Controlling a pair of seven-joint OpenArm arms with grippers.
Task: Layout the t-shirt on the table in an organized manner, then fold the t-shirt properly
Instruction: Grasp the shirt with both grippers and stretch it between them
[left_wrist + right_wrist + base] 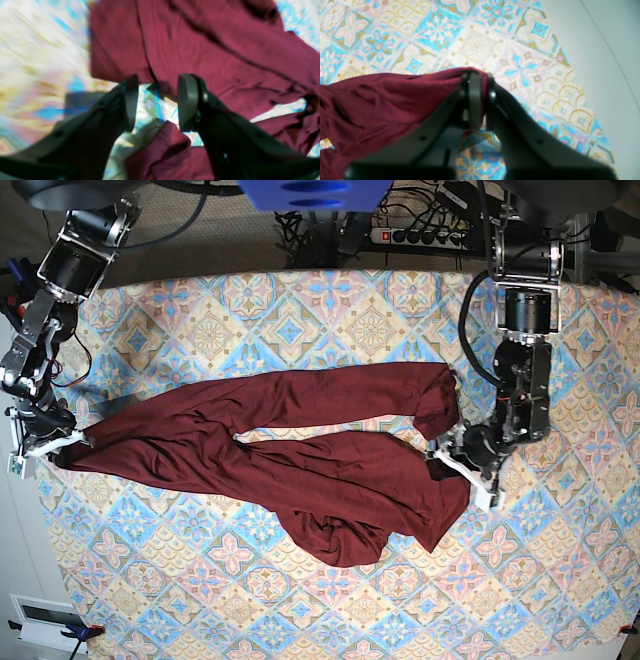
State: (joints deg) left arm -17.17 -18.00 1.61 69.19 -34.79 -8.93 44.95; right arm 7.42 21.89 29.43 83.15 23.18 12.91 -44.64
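Note:
The dark maroon t-shirt [300, 450] lies crumpled and stretched sideways across the table [300, 310], with a bunched lump at its near edge. At the left of the base view, my right gripper [62, 446] holds the shirt's end. The right wrist view shows that gripper [478, 80] shut on a fold of the t-shirt [382, 100], pinched well above the table [475, 45]. My left gripper [447, 463] hovers at the shirt's right end. In the left wrist view it [158, 102] stands open over the t-shirt [200, 50], with only patterned cloth and a loose fold between its fingers [131, 102].
Past the table's far edge lie a power strip and cables [430, 232]. A blue object [305, 192] sits at the top centre. Pale floor [595, 50] shows beyond the table edge beside my right gripper. Patterned cloth surrounds the shirt.

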